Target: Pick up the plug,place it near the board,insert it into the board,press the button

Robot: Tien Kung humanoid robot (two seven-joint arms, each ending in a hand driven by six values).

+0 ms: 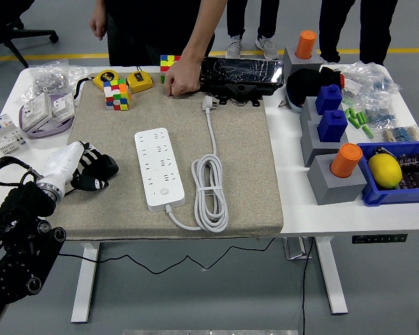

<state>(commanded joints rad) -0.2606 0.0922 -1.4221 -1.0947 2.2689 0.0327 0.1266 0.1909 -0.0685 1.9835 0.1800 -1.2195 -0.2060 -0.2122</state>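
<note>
Head view: white power strip (160, 168) lying flat on the grey mat (244, 160), long axis running away from the near edge, its round button (165, 191) towards the near end. White plug (209, 104) on the mat at the far side, just in front of the black device (239, 75), apart from the strip; cable running back from it to a coiled bundle (210, 192) right of the strip, then into the strip's near end. Left hand (91, 171) resting on the mat's left edge, left of the strip, fingers loosely curled, holding nothing, not touching strip or plug. At the far side, a person's hand (183, 75) down at the mat's far edge beside a small colour cube (168, 63), just left of the plug. Larger colour cube (116, 93) and yellow tape measure (140, 82) near the mat's far left corner.
</note>
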